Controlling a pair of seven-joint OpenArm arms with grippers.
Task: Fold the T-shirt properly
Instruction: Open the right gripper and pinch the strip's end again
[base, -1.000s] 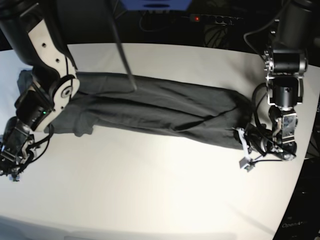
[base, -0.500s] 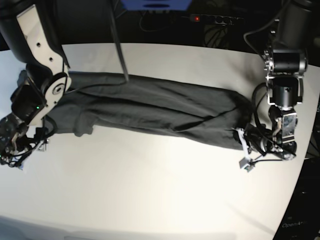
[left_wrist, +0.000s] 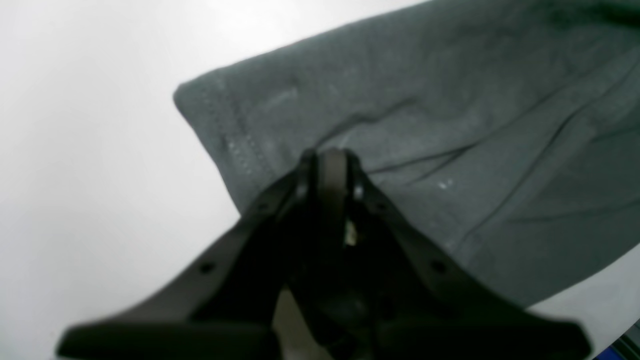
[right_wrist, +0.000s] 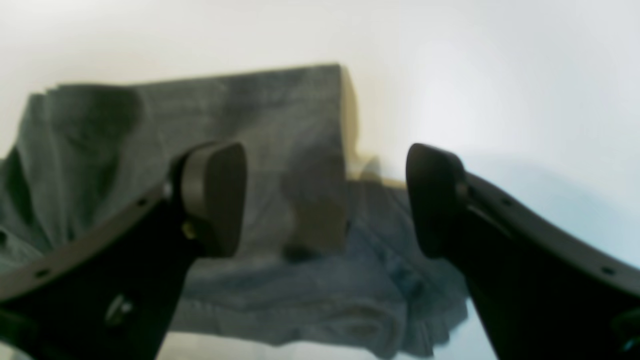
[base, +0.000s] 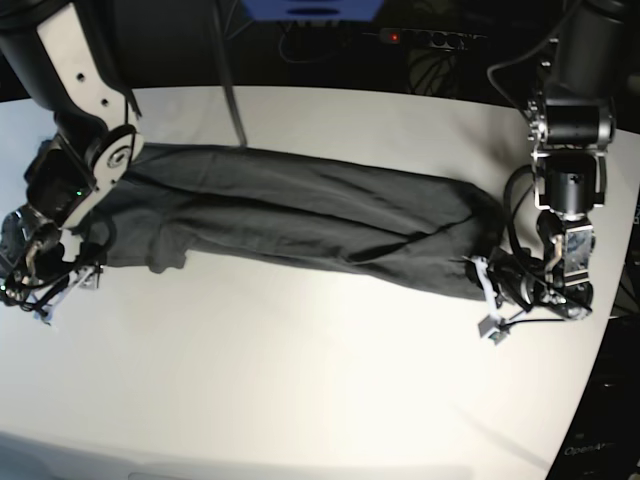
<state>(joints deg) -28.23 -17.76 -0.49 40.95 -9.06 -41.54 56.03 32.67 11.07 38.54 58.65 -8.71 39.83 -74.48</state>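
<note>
The T-shirt (base: 300, 215) is stretched lengthwise across the table (base: 300, 400), its lower-right end pinched in the closed left claw (left_wrist: 327, 157), while its left end is faced by the wide-open, empty right claw (right_wrist: 325, 200).

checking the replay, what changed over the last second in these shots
The right arm's gripper moved down and closer to one end of the T-shirt. Its right gripper is open, above the cloth, holding nothing. The left gripper stayed shut at the T-shirt's other end; whether it pinches cloth is unclear. The T-shirt kept its long folded shape on the table.
</note>
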